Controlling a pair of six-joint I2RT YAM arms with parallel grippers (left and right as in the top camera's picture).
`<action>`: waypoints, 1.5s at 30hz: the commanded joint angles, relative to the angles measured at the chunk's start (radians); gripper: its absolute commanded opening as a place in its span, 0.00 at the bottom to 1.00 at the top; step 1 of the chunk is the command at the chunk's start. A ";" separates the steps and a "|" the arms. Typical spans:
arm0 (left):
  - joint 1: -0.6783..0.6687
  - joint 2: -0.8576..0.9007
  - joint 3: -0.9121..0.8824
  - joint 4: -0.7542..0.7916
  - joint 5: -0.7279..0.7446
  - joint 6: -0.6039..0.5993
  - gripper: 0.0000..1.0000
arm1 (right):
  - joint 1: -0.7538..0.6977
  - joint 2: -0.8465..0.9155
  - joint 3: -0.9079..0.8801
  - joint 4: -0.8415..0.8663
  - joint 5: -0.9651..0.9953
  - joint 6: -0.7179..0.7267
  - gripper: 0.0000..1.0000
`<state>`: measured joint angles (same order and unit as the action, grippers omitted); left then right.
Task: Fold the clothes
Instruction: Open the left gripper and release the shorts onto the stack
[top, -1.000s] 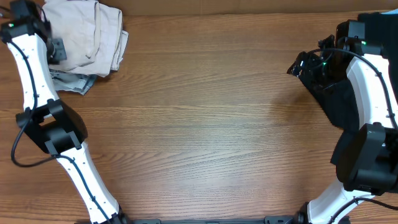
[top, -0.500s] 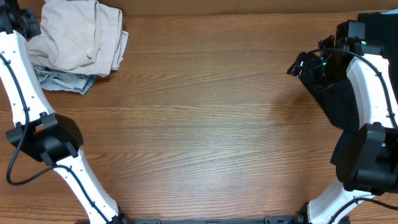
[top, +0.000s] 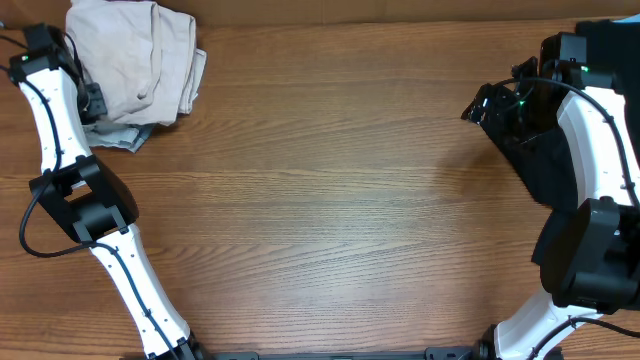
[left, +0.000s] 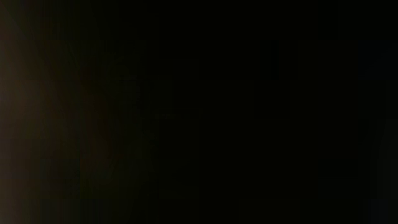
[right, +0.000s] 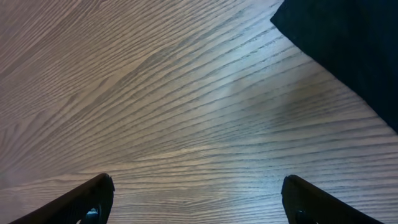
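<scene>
Clothes beige, folded stack; right tool released; left tool cannot tell

1. Counter: brown wood-grain surface filling most of the overhead view, with the grain running left to right. In the right wrist view the grain runs diagonally under a pale sheen of glare.
2. Tan strip: a plain, lighter band beyond the counter's far edge; material cannot be told.
3. Dark bar: lies along the counter's near edge, only partly in view.
</scene>
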<state>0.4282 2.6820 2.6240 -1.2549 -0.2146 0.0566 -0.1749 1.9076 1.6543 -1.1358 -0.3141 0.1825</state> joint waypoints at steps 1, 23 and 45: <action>0.013 -0.018 0.001 -0.016 -0.006 -0.036 0.04 | 0.006 0.002 0.000 0.013 0.000 0.002 0.90; -0.105 -0.609 0.030 -0.091 0.389 -0.038 0.72 | 0.012 -0.098 0.463 -0.251 0.000 -0.178 0.93; -0.227 -0.674 0.029 -0.196 0.398 -0.038 1.00 | 0.025 -0.476 0.665 -0.458 0.029 -0.209 1.00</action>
<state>0.2024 2.0266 2.6518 -1.4513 0.1696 0.0212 -0.1535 1.4395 2.3047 -1.5776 -0.2852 -0.0193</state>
